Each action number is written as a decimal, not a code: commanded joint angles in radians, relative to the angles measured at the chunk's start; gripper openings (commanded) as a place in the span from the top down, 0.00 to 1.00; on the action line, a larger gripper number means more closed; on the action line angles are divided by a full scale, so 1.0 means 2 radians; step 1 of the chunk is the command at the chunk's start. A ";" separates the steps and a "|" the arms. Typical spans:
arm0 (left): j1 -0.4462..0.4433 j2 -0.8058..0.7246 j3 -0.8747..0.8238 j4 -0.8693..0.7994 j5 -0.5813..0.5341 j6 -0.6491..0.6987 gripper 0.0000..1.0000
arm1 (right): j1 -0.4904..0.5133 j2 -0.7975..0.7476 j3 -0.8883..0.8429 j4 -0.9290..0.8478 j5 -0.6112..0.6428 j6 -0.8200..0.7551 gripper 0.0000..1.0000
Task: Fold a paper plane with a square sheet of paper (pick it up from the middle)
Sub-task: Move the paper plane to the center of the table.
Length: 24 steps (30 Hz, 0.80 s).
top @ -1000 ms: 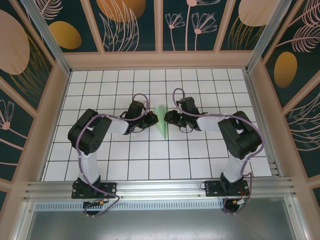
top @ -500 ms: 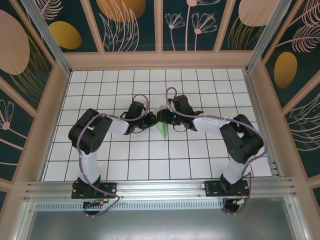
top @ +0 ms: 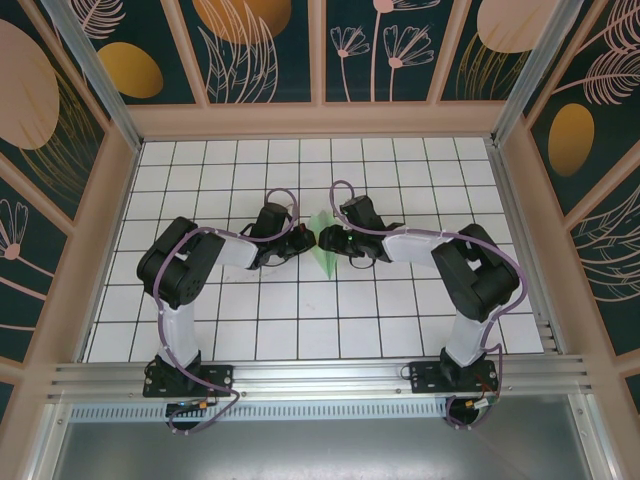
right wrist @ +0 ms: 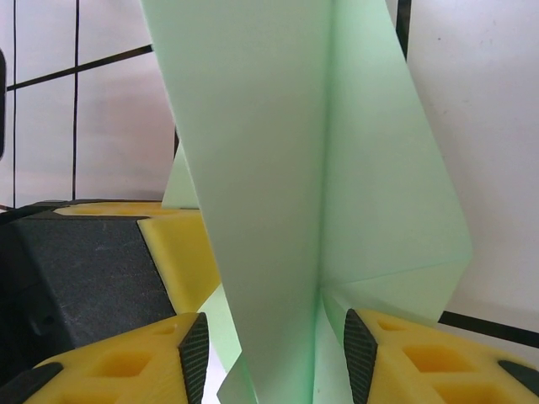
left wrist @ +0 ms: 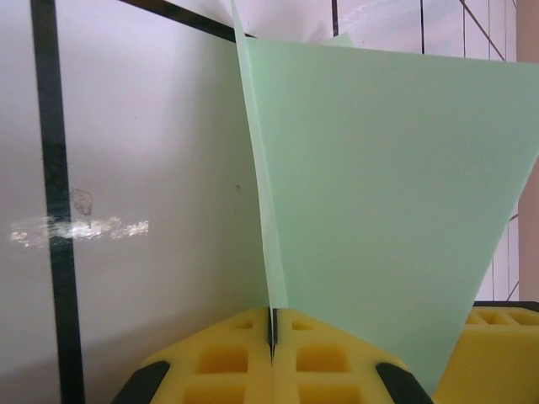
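Left pincer [top: 300,243] pinching the paper plane [top: 324,262]; right pincer [top: 322,240] spread around it.
From the top external view, both arms are seen bent inward with elbows out, wrists low and brought nose to nose at mid-tabletop [top: 300,330], the plane caught between them. From the left wrist, yellow pads [left wrist: 227,358] are seen pressed together on the folded keel, one wing rising to the right. From the right wrist, pads [right wrist: 126,362] are set apart on either side of the upright fold, not visibly pressing. A late fold, probably the wings, is judged to be in hand. Next, the right pincer would need to be closed on one layer and that layer turned down along the crease.
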 commanded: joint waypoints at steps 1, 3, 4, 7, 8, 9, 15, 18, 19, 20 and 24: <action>0.002 0.015 0.006 -0.010 -0.007 0.003 1.00 | 0.004 -0.014 -0.003 -0.011 -0.002 0.006 0.51; 0.003 0.016 0.006 -0.010 -0.008 0.002 1.00 | 0.005 -0.018 -0.006 -0.015 -0.002 0.009 0.51; 0.002 0.016 0.006 -0.012 -0.009 0.003 1.00 | 0.006 -0.020 -0.007 -0.016 -0.002 0.011 0.51; 0.002 0.019 0.009 -0.015 -0.011 0.001 1.00 | 0.012 -0.026 -0.009 -0.028 -0.001 0.019 0.49; 0.002 0.020 0.008 -0.015 -0.012 -0.001 1.00 | 0.016 -0.028 -0.011 -0.031 -0.001 0.023 0.49; 0.002 0.020 0.009 -0.015 -0.012 -0.002 1.00 | 0.020 -0.030 -0.014 -0.033 0.001 0.028 0.49; 0.002 0.024 0.013 -0.016 -0.010 -0.003 1.00 | 0.037 -0.038 -0.032 -0.025 -0.004 0.053 0.50; 0.002 0.024 0.013 -0.017 -0.011 -0.002 1.00 | 0.042 -0.038 -0.034 -0.029 0.001 0.063 0.51; 0.002 0.024 0.013 -0.018 -0.011 -0.002 1.00 | 0.045 -0.038 -0.035 -0.032 0.006 0.065 0.50; 0.003 0.024 0.013 -0.017 -0.010 -0.003 1.00 | 0.047 -0.038 -0.036 -0.030 0.009 0.066 0.50; 0.002 0.025 0.013 -0.017 -0.008 -0.003 1.00 | 0.049 -0.030 -0.036 -0.025 0.009 0.065 0.52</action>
